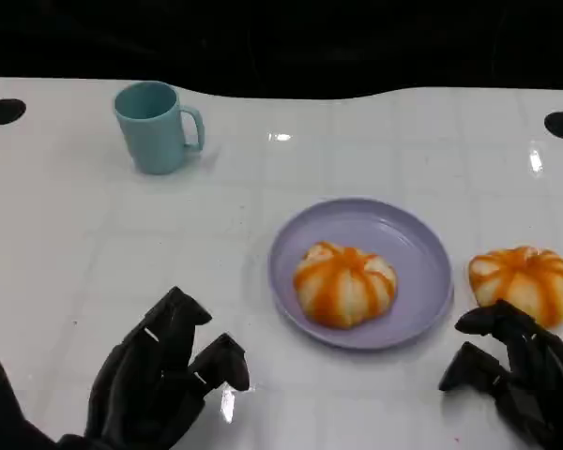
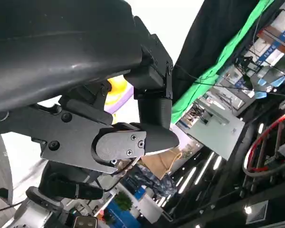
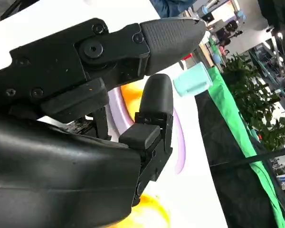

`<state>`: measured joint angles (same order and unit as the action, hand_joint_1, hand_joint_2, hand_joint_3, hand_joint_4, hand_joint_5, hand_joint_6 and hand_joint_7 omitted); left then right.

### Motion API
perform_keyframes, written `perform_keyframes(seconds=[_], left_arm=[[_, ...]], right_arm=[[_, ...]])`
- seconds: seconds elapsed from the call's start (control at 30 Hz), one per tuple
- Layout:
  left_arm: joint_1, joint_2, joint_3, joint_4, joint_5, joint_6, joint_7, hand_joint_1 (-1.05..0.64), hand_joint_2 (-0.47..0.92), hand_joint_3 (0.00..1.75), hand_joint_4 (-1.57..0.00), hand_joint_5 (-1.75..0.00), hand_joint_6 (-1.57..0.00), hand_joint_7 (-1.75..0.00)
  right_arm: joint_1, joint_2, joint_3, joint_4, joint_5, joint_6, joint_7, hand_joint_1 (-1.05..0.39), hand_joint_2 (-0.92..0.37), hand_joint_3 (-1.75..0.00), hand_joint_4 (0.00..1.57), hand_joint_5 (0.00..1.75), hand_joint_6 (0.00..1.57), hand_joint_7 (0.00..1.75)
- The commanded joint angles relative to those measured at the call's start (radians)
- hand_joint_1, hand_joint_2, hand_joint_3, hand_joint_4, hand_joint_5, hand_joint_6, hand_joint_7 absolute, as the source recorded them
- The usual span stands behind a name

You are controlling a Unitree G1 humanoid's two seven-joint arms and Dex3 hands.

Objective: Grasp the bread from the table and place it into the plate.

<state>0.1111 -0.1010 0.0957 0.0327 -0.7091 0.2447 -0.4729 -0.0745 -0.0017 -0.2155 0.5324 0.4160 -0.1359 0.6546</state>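
Plainly, one orange-striped bread roll (image 1: 345,284) already sits in the lilac plate (image 1: 422,246), slightly toward the plate's near-left side, while a second bread roll (image 1: 524,281) lies on the white worktop (image 1: 94,244) just beside the plate's right rim, apart from it. The right robot hand (image 1: 516,370) hovers at that loose roll's near edge, fingers apart and curled over nothing; whether a fingertip (image 1: 479,322) actually touches the roll I cannot tell. The left robot hand (image 1: 159,375) hovers well to the left of the plate, near the front of the worktop, fingers spread and empty. A teal mug (image 1: 157,127) stands far beyond the plate on its left, clear of any likely path.

The remaining job, as I judge it, is to grasp the loose roll and carry it to the plate. The risks: the soft, rounded roll could be nudged further from the plate if the fingers close from one side only; a low carry could catch the plate's rim and shift it; and setting it down on the roll already there could let it tumble off.
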Motion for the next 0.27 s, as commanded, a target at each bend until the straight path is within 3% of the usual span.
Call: perform_keyframes(seconds=[0.03,0.27], left_arm=[[-0.002,0.007,0.006,0.008,0.013,-0.004,-0.013,-0.52,0.92,0.39,-0.81,-1.75,-0.62,-1.75],[-0.002,0.012,0.011,0.000,-0.001,0.022,-0.010,-0.52,0.92,0.37,-0.81,-1.75,-0.62,-1.75]], right_arm=[[-0.004,-0.019,-0.007,0.028,0.002,-0.026,0.021,-0.55,-0.92,-0.23,0.67,1.53,0.62,1.19],[-0.005,-0.017,-0.010,0.034,0.006,-0.023,0.015,-0.55,-0.92,-0.21,0.67,1.52,0.60,1.22]])
